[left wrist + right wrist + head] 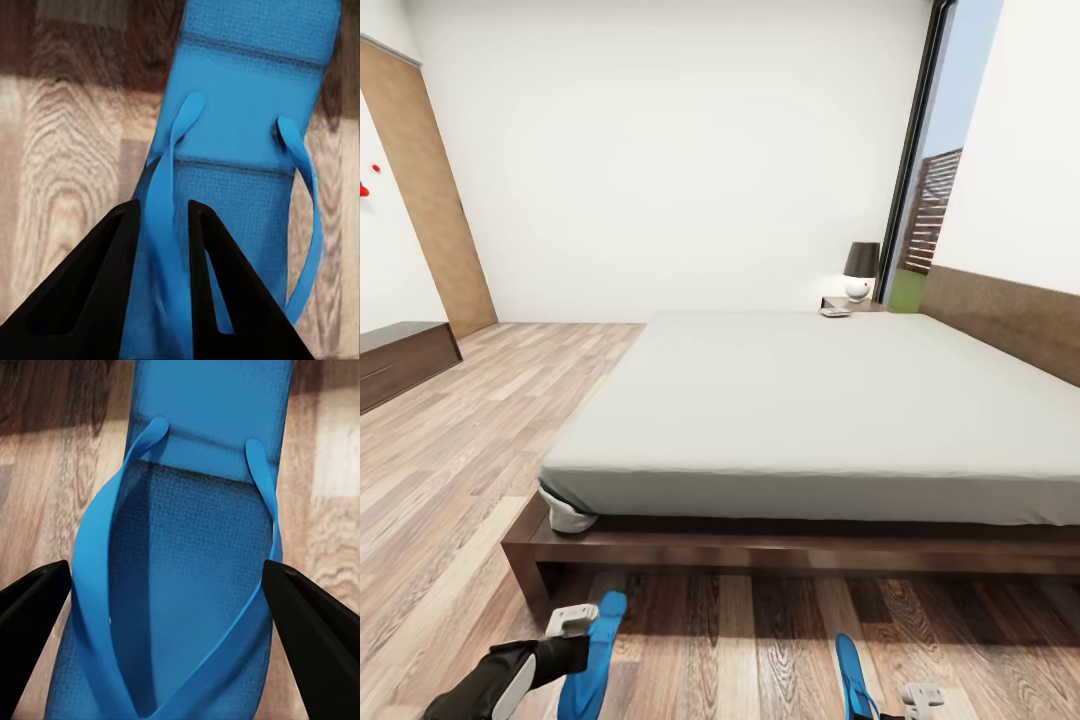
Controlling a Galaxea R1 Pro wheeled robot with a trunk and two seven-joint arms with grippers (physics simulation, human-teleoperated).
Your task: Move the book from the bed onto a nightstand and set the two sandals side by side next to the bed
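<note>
2 blue sandals, the left one [592, 655] and the right one [853, 675], are held up off the floor, one in each gripper; 1 bed [810, 400], 1 nightstand [850, 303] and 1 lamp [861, 268] are showing.

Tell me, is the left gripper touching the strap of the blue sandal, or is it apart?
Touching. In the left wrist view the left gripper has both black fingers pressed against one strap of the blue sandal, with no gap on either side.

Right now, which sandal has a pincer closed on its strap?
Both sandals: the left pincer pinches the left one's strap. The right pincer grips the right one's strap by its outer sides.
</note>
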